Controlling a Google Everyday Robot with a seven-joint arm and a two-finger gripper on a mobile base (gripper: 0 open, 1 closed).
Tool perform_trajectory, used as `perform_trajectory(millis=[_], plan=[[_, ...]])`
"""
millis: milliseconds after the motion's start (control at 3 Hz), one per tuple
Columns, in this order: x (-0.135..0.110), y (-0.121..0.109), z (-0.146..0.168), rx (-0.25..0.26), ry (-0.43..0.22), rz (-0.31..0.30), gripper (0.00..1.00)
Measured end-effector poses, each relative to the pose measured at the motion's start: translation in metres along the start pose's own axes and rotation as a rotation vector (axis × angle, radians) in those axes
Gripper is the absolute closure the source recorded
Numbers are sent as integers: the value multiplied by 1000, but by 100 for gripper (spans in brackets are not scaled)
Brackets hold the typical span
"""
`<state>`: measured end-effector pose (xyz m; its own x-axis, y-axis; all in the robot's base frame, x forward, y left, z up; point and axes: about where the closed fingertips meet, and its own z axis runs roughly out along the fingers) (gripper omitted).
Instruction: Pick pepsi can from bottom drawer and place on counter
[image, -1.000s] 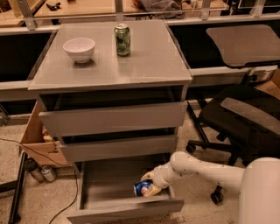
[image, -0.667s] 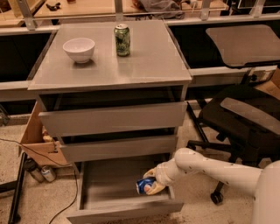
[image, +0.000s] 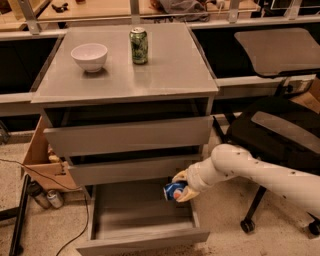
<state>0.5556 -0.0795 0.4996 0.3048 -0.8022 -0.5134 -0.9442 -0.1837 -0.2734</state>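
The gripper (image: 181, 187) sits at the end of the white arm (image: 250, 170), which reaches in from the right. Its two yellowish fingers (image: 180, 176) are clamped on the pepsi can (image: 173, 191), one above it and one below. The can lies tilted on its side in the grip, with its blue side and emblem facing the camera.

Right under the gripper and spreading down and to its left is the open bottom drawer (image: 142, 212), pulled well out. The can hangs over the drawer's right rear part, close to the right wall. It does not touch the floor of the drawer.

Just above the gripper is the front of the middle drawer (image: 125, 170), and higher again the top drawer (image: 127, 135). The counter (image: 150, 75) lies well above the gripper. On it, up and to the left, stand a white bowl (image: 89, 56) and a green can (image: 139, 45), apart from each other.

Right of the arm is a black chair (image: 280, 130). Far left of the gripper is a cardboard box (image: 42, 160).
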Motion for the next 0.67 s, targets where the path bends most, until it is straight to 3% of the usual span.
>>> perform_trajectory(millis=[667], plan=[[-27, -45, -102, 86, 75, -10, 100]])
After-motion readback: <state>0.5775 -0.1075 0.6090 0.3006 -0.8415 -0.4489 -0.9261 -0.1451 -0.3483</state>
